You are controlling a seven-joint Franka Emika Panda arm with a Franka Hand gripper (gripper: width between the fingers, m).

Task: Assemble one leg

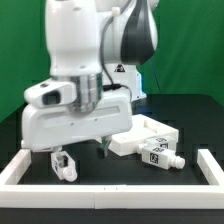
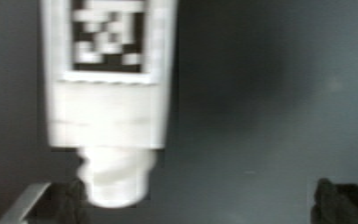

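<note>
A: Below the wrist, where does the leg (image 2: 105, 100) lie?

B: Flat on the dark table (image 2: 265, 90), tag up, its peg end pointing toward the gripper (image 2: 190, 205); it sits nearer one finger (image 2: 34, 203) than the other (off centre).

A: And the grip?

B: Spread wide, holding nothing; I'd shift sideways until the blocky body is centred, then drop straight down and close on the flat sides, not the round peg.
</note>
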